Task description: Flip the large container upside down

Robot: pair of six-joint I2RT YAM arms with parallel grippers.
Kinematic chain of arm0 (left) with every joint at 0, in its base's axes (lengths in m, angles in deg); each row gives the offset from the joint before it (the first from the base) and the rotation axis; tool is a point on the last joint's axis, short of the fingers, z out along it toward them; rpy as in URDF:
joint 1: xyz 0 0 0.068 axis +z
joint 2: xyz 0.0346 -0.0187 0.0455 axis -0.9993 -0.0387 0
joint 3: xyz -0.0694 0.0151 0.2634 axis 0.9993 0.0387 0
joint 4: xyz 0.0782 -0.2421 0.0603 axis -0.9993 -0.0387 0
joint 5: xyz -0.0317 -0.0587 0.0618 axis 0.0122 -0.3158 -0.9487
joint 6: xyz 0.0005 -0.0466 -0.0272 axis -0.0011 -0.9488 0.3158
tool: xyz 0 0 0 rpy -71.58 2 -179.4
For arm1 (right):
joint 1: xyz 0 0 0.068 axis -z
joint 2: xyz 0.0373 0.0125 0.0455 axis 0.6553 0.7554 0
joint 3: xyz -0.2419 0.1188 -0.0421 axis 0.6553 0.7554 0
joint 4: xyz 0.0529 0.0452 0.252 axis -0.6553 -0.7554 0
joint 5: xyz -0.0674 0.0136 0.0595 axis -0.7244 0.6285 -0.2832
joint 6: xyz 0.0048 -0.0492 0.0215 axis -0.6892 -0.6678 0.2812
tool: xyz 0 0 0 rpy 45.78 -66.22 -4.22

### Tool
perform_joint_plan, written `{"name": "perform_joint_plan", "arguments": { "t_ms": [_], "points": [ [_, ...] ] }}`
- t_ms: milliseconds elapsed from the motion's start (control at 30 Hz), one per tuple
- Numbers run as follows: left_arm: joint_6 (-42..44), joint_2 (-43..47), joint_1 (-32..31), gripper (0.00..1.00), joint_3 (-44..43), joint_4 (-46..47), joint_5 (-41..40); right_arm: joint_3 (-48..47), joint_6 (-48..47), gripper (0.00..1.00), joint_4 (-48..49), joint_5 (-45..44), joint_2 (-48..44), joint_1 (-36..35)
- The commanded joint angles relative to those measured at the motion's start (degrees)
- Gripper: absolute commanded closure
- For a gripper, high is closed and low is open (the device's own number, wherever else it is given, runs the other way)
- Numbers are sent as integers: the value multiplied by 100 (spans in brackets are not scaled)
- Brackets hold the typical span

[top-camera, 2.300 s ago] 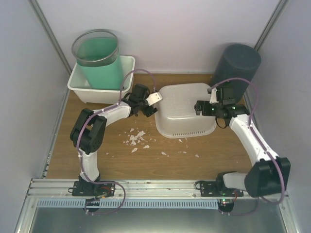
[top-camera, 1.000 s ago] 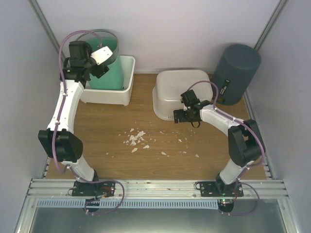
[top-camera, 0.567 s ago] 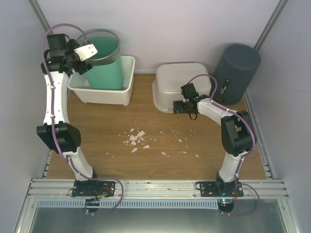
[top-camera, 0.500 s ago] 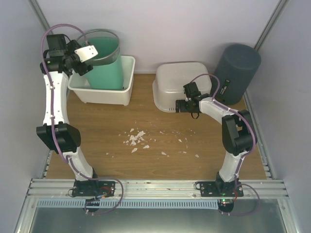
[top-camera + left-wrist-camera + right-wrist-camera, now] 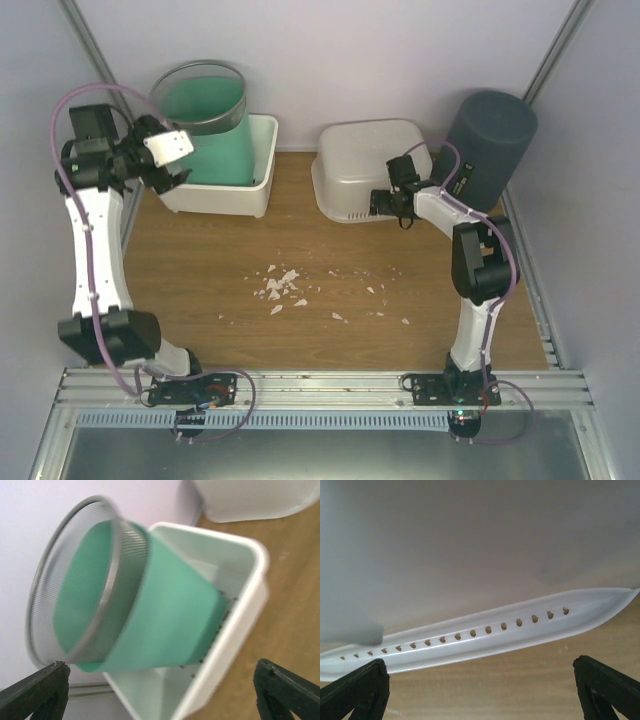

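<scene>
The large white container [image 5: 365, 165] lies bottom-up at the back of the table, with its perforated rim [image 5: 470, 635] resting on the wood. It also shows in the right wrist view [image 5: 480, 545] and in the top right of the left wrist view [image 5: 250, 500]. My right gripper [image 5: 392, 208] is open and empty, close to the container's front rim, with its fingertips spread wide in the right wrist view [image 5: 480, 690]. My left gripper [image 5: 165, 162] is open and empty at the back left, beside the small white tray, far from the container.
A green mesh basket [image 5: 205, 120] leans in a small white tray [image 5: 255, 190] at the back left; both show in the left wrist view, basket [image 5: 150, 610] and tray [image 5: 240, 605]. A dark grey cylinder [image 5: 487, 150] stands at the back right. White crumbs [image 5: 280, 285] lie mid-table.
The left arm left the container and swung to the back left by the basket. The right gripper came down to the container's front rim, and the container slid toward the back wall.
</scene>
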Motion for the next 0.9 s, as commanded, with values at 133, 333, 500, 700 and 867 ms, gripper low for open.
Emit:
{"name": "perform_joint_plan", "arguments": {
  "t_ms": [133,333,500,700,867],
  "points": [
    [1278,1655,-12,2,2965,202,-66,-894,147,0,-105,-164,736,40],
    [1711,1679,53,2,3848,892,-264,-685,480,0,65,-16,536,-208],
    [1893,984,83,2,3561,948,-164,-268,527,0,174,173,140,-728],
    [1954,228,78,2,3064,1050,-228,-186,346,0,-22,190,-143,-1022],
    [1931,-435,46,3,2680,932,-307,-55,265,0,-74,211,-243,-1098]
  ]
}}
